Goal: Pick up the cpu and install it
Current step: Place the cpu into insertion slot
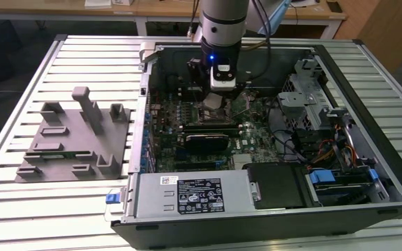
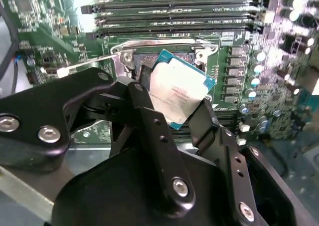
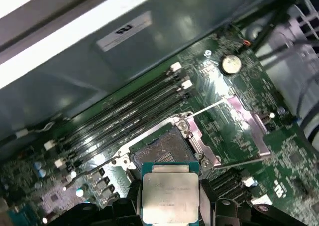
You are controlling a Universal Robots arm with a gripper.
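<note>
The pincer (image 2: 175, 100) clenched the cpu (image 2: 182, 86) by two opposite edges, its underside facing the open socket (image 3: 162, 148) apparently just beneath, likely so both could mate squarely.

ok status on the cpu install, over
Pincer shut on cpu. Held above open socket, not yet seated. No obstruction seen between them.

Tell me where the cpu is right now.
In both wrist views the cpu is gripped in the pincer, held over the open socket on the motherboard, next to the memory slots.
</note>
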